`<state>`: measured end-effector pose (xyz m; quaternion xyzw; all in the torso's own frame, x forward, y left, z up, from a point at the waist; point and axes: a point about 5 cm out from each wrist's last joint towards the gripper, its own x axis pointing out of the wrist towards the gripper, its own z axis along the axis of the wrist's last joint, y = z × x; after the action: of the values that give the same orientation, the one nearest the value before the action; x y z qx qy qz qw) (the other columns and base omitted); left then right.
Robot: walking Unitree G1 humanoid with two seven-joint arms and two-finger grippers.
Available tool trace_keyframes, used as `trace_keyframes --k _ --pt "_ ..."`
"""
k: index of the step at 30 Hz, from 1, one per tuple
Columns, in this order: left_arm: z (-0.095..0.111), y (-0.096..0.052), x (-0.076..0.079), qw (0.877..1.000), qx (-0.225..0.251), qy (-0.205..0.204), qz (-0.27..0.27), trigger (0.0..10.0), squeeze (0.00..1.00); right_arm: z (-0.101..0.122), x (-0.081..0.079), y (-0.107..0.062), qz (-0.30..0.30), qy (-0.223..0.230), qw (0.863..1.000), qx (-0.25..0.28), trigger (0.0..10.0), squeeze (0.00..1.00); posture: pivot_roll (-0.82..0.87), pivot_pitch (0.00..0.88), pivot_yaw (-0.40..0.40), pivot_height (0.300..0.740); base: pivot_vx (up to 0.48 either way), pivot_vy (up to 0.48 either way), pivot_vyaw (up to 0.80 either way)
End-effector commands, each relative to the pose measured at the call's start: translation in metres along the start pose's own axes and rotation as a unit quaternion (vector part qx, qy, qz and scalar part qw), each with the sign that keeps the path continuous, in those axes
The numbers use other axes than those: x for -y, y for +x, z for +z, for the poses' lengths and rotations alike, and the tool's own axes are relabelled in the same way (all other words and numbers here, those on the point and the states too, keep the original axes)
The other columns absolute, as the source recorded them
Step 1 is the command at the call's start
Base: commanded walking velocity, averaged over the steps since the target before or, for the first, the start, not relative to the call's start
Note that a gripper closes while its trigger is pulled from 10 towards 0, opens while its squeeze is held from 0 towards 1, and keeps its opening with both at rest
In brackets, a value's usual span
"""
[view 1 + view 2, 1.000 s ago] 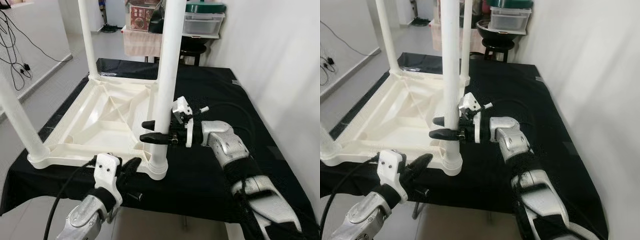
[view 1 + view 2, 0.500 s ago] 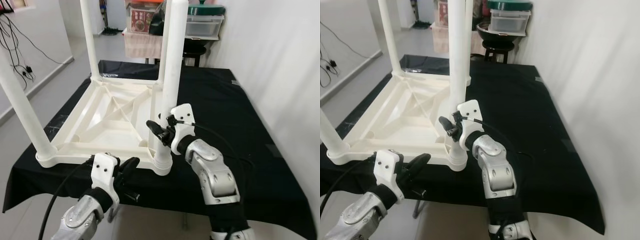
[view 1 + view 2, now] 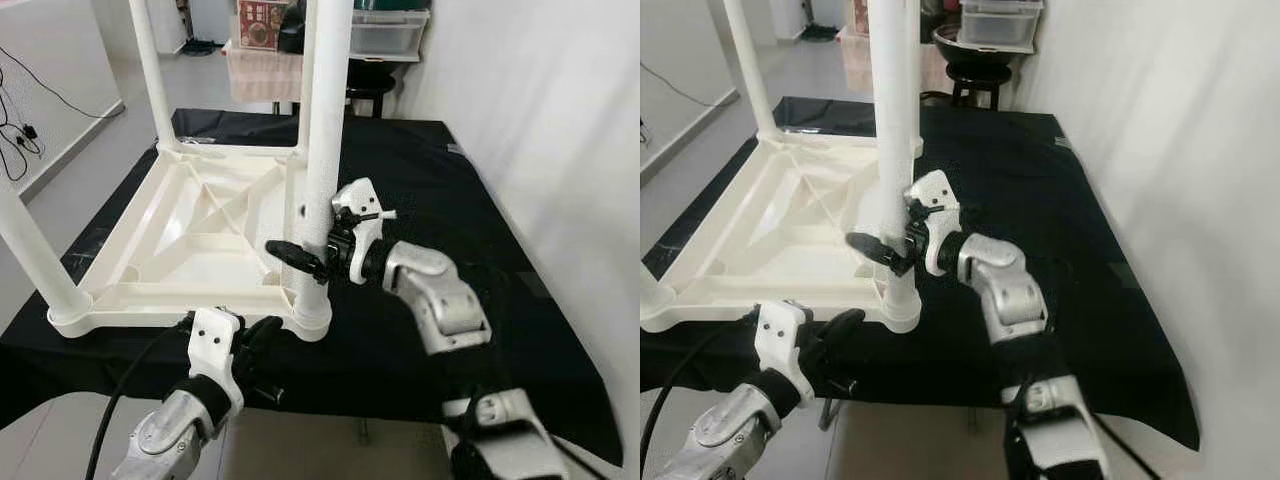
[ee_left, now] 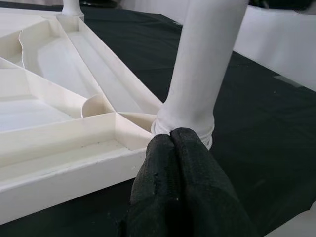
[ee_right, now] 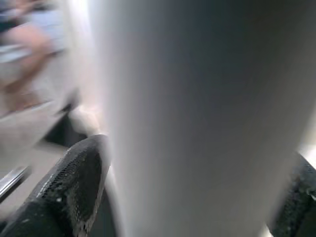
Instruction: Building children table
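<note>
A black-draped table point(image 3: 480, 260) carries an upturned white children's table point(image 3: 190, 230).

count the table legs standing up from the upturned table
4: the near-right leg between the right gripper fingers, the near-left leg, the far-left leg, and a far-right leg mostly hidden behind the near-right one.

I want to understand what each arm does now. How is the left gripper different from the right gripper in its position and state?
The left gripper has its fingers pressed together, holding nothing, while the right gripper closes around the white table leg. The left gripper sits low at the near edge of the upturned table top, tips by the leg's base; the right gripper grips higher up the leg, reaching in from the side. Both have black fingers.
</note>
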<state>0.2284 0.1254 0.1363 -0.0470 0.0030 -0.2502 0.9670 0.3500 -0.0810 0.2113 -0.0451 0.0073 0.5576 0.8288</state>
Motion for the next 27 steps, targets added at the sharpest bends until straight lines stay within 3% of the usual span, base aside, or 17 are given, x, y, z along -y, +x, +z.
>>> trace_keyframes --k 1,9,10,11,12,17,21,25,26,27 --pt "-0.003 0.000 0.001 1.000 -0.008 0.004 -0.001 10.0 0.00 -0.005 -0.001 0.002 0.049 0.000 0.999 -0.009 10.0 0.00 0.04 0.015 -0.079 0.740 0.000 0.000 0.00" --pt "-0.004 0.000 0.007 1.000 -0.012 0.012 -0.021 10.0 0.00 -0.013 0.006 0.005 0.102 0.034 0.994 -0.026 10.0 0.00 0.06 0.015 -0.079 0.740 0.000 0.000 0.00" --pt "-0.004 -0.001 0.008 0.999 -0.013 0.014 -0.026 10.0 0.00 -0.016 0.008 0.005 0.105 0.041 0.993 -0.031 4.2 0.00 0.06 0.015 -0.079 0.740 0.000 0.000 0.00" --pt "-0.004 -0.002 0.010 0.999 -0.012 0.016 -0.032 10.0 0.00 -0.019 0.009 0.004 0.109 0.049 0.992 -0.034 4.2 0.00 0.06 0.015 -0.079 0.740 0.000 0.000 0.00" --pt "-0.004 -0.003 0.012 0.999 -0.014 0.021 -0.038 10.0 0.00 -0.022 0.010 0.002 0.112 0.059 0.991 -0.036 0.0 0.00 0.07 0.012 -0.077 0.740 0.000 0.000 0.00" --pt "-0.004 -0.008 0.018 0.998 -0.016 0.021 -0.053 10.0 0.00 -0.029 0.016 -0.007 0.109 0.072 0.991 -0.038 0.0 0.00 0.07 0.012 -0.078 0.740 0.000 0.000 0.00" --pt "-0.004 -0.020 0.032 0.998 -0.016 0.005 -0.064 10.0 0.00 -0.039 0.027 -0.024 0.017 0.053 0.997 -0.056 0.0 0.00 0.06 0.020 -0.082 0.740 0.000 0.000 0.00" --pt "-0.003 -0.023 0.035 0.998 -0.015 0.002 -0.065 10.0 0.00 -0.041 0.029 -0.028 0.000 0.050 0.997 -0.056 0.0 0.00 0.06 0.020 -0.082 0.740 0.000 0.000 0.00" --pt "-0.002 -0.027 0.035 0.998 -0.013 0.003 -0.054 10.0 0.00 -0.057 0.029 -0.034 -0.101 0.057 0.990 -0.086 0.0 0.00 0.05 0.041 -0.081 0.740 0.000 0.000 0.00" --pt "-0.002 -0.027 0.035 0.998 -0.013 0.003 -0.054 10.0 0.00 -0.057 0.029 -0.034 -0.101 0.057 0.990 -0.086 0.0 0.00 0.05 0.041 -0.081 0.740 0.000 0.000 0.00"
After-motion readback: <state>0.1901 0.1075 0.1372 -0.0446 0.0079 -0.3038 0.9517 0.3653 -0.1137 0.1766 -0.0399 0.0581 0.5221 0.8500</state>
